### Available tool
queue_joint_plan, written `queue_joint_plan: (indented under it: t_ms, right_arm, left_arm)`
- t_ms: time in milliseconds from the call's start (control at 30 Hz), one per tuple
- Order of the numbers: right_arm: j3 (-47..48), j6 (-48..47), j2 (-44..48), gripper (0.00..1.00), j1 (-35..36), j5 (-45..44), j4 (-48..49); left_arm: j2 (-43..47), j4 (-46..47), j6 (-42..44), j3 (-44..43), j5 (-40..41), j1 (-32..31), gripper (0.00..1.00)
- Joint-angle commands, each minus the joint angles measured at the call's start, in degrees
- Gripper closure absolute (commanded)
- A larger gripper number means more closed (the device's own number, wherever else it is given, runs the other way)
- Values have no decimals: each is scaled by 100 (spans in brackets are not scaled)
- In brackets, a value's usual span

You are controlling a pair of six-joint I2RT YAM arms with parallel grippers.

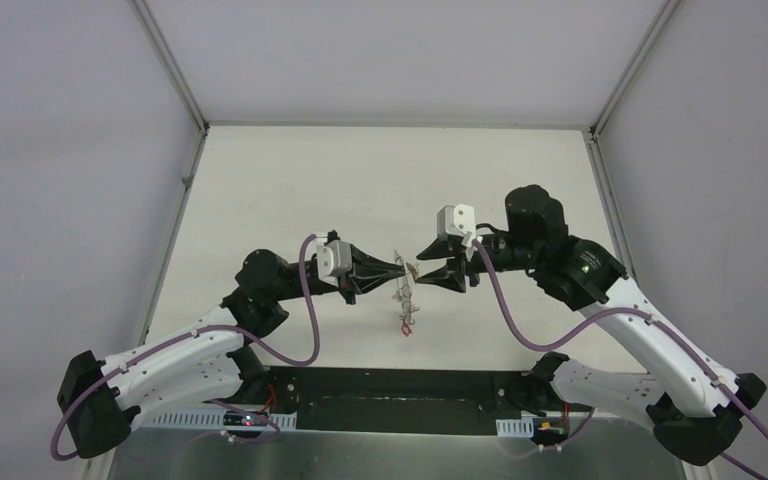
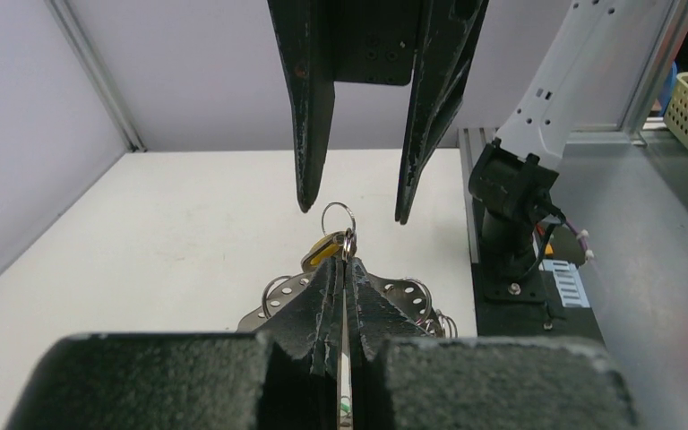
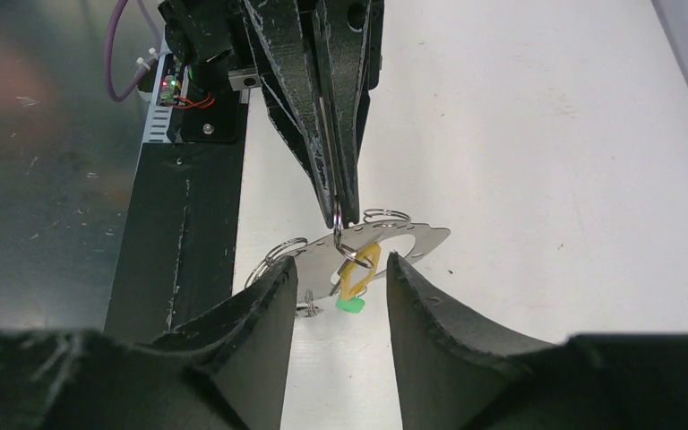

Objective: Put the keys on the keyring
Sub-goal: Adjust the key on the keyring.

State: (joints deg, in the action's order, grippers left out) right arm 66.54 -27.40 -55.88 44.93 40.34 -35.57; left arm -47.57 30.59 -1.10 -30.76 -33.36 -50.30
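Top external view shows the two arms meeting tip to tip above the middle of the white table [image 1: 310, 180]. The left gripper [image 1: 401, 264] is clenched, its fingers pressed flat together on a small wire ring [image 3: 335, 222] that sticks out past their tips. The right gripper [image 1: 422, 266] faces it, released, with its fingers [image 3: 260, 313] spread apart on either side of that ring and touching nothing.

In the right wrist view a yellow tag [image 3: 359, 269] hangs from the small wire ring, and a green tag [image 3: 351, 305] shows just below its lower end. Behind them sits the keyring [image 3: 423, 237], a flat silvery loop with an oval opening and several little wire coils along its edge. It lies just under the left gripper's tips, between the two grippers. It hangs clear of the table. In the left wrist view its coils peep out on both sides of the shut fingers.
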Motion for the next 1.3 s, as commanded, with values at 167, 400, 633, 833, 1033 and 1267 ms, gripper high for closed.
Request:
queue_joint_plan:
  t_ms: [167, 400, 633, 833, 1033, 1267]
  right_arm:
    - [-51, -116, 138, 57, 15, 197, 433]
    - [-54, -116, 147, 57, 9, 197, 437]
    - [11, -187, 169, 75, 15, 599, 573]
    - [4, -239, 182, 66, 10, 683, 603]
    - [-87, -249, 233, 73, 13, 758, 697]
    - [-221, -279, 296, 96, 14, 613, 651]
  left_arm:
    - [10, 1109, -253, 0, -43, -42, 100]
    - [19, 1031, -265, 0, -14, -45, 100]
    - [29, 915, -266, -8, -12, -50, 100]
    - [21, 879, -260, -9, 0, -46, 100]
    - [28, 870, -261, -17, 14, -47, 100]
    - [40, 868, -285, -17, 56, -46, 100]
